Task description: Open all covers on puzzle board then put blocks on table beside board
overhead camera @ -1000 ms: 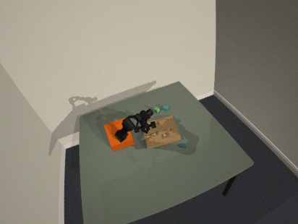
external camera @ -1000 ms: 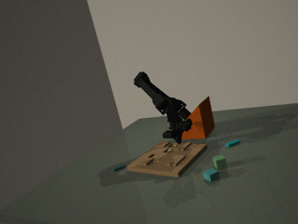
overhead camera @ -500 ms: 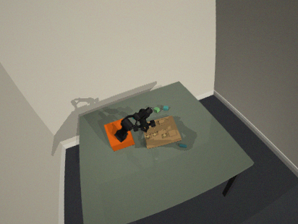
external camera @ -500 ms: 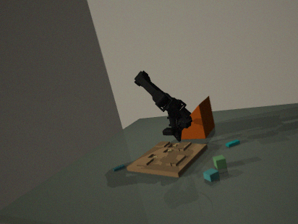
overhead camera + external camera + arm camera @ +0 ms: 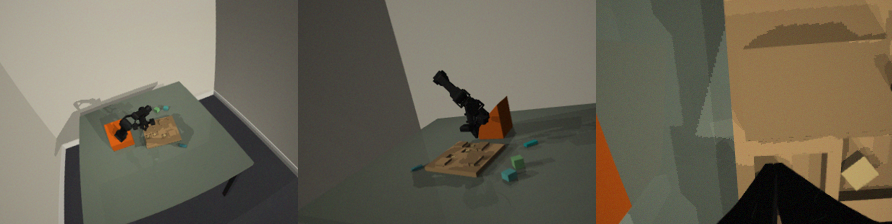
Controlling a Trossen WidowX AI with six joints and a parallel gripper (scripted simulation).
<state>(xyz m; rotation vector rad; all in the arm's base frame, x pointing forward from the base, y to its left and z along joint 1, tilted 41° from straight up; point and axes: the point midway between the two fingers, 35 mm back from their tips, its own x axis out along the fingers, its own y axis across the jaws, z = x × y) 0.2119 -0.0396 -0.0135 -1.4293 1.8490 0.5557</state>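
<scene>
The tan puzzle board (image 5: pixel 176 139) (image 5: pixel 437 168) (image 5: pixel 744 182) lies flat, with raised covers, small pale knobs and dark recesses. One pale knob (image 5: pixel 859 173) shows beside the fingers in the wrist view. Which covers stand open I cannot fully tell. A green block (image 5: pixel 156 110) (image 5: pixel 517 162) and a teal block (image 5: pixel 165 108) (image 5: pixel 509 175) rest on the table off one side of the board. A flat teal block (image 5: pixel 183 146) (image 5: pixel 416 168) lies off the opposite side. Another flat teal block (image 5: pixel 530 143) lies near the orange block. My gripper (image 5: pixel 145 128) (image 5: pixel 476 136) (image 5: pixel 773 171) is shut and empty, above the board's arm-side part.
A large orange wedge-shaped block (image 5: pixel 124 145) (image 5: pixel 505 121) (image 5: pixel 607 192) stands by the arm's base, next to the board. The arm (image 5: pixel 125 123) (image 5: pixel 461 97) reaches over from there and covers part of the board in the top view. The green-grey table (image 5: pixel 163 181) carries everything.
</scene>
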